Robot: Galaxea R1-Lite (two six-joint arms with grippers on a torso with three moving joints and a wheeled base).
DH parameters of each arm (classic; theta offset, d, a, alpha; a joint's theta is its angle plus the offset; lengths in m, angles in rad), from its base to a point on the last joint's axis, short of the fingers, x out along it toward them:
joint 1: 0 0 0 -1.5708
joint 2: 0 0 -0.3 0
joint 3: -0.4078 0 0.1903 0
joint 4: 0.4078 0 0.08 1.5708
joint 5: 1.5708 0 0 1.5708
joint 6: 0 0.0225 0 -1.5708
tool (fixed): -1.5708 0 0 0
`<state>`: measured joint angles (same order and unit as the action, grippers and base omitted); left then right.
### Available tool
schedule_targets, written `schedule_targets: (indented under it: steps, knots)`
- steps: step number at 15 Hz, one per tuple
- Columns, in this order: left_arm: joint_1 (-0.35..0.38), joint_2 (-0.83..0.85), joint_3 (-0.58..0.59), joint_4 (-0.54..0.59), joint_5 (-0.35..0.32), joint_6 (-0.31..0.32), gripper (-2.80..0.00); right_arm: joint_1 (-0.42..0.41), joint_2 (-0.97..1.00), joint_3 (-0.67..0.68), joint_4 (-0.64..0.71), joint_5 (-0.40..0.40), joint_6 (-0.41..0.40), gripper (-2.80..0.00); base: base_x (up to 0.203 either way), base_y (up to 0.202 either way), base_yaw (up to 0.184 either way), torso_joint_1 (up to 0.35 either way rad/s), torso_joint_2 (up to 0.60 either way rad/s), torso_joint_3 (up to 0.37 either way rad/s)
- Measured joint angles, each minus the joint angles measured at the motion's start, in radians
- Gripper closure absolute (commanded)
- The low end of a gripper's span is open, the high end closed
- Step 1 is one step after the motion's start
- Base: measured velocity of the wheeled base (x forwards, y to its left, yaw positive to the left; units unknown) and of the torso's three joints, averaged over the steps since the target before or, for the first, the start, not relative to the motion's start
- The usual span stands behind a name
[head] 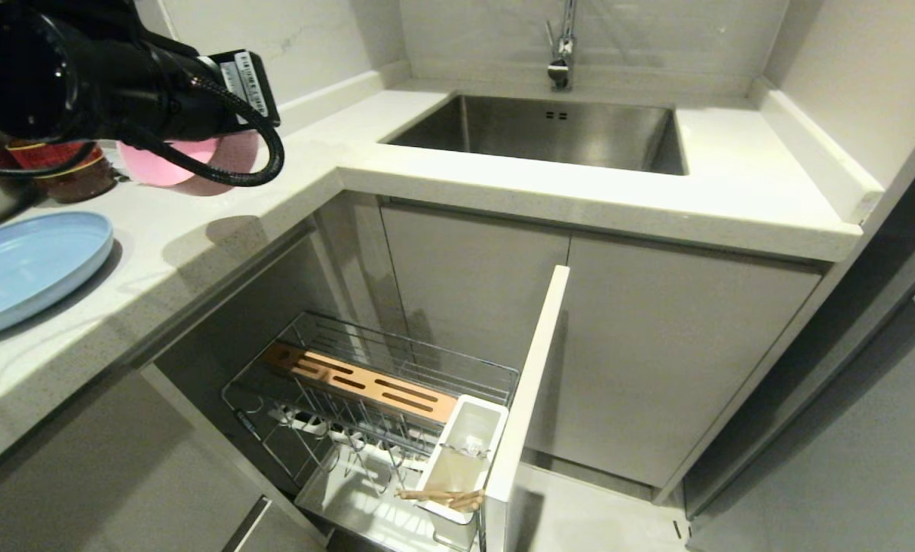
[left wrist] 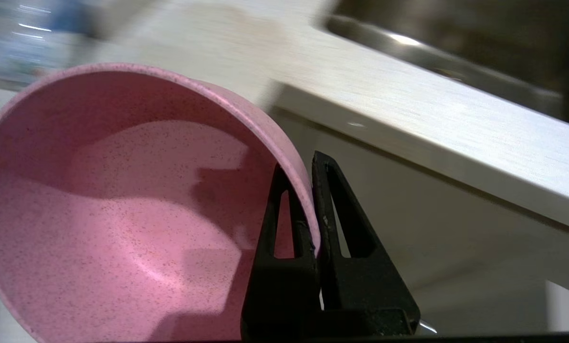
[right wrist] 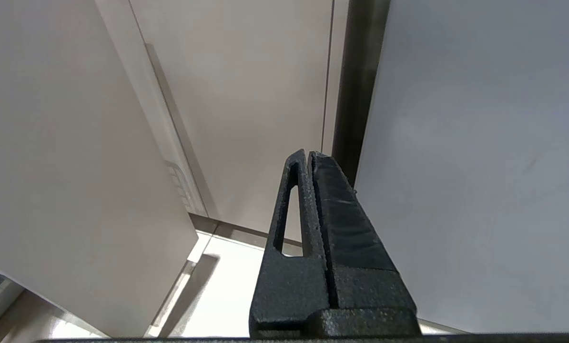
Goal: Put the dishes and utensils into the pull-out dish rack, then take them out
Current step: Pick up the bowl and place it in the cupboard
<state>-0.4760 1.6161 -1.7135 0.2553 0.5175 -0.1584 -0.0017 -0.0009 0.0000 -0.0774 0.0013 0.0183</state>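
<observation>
My left gripper [left wrist: 308,190] is clamped on the rim of the pink bowl [left wrist: 122,209], one finger inside the wall and one outside; in the head view the bowl [head: 168,161] shows at the upper left, partly behind my arm, over the countertop [head: 220,230]. My right gripper [right wrist: 309,162] is pressed closed on nothing, facing cabinet doors [right wrist: 246,95]. The blue plate [head: 24,264] lies at the left edge on the counter, and the pull-out dish rack [head: 381,406] stands open at bottom centre, chopsticks [head: 442,498] lying across its white utensil cup [head: 465,452].

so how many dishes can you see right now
2: the light-blue plate lies on the counter at the left; the pink bowl is gripped at its rim by the left gripper.
</observation>
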Motion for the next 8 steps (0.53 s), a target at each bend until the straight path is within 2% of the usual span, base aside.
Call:
schedule_targets:
  steps: [2, 5, 6, 8]
  knots:
    - [-0.097, -0.022, 0.104, -0.091, -0.037, -0.097, 0.0, 0.0, 0.0, 0.0, 0.0, 0.0, 0.0, 0.0, 0.0, 0.0, 0.0, 0.0, 0.0, 0.0]
    - [-0.156, -0.019, 0.276, -0.259, -0.134, -0.255, 0.0, 0.0, 0.0, 0.0, 0.0, 0.0, 0.0, 0.0, 0.0, 0.0, 0.0, 0.0, 0.0, 0.0]
    - [-0.163, -0.013, 0.332, -0.305, -0.166, -0.32, 0.0, 0.0, 0.0, 0.0, 0.0, 0.0, 0.0, 0.0, 0.0, 0.0, 0.0, 0.0, 0.0, 0.0]
    - [-0.171, 0.009, 0.443, -0.428, -0.214, -0.5, 0.0, 0.0, 0.0, 0.0, 0.0, 0.0, 0.0, 0.0, 0.0, 0.0, 0.0, 0.0, 0.0, 0.0]
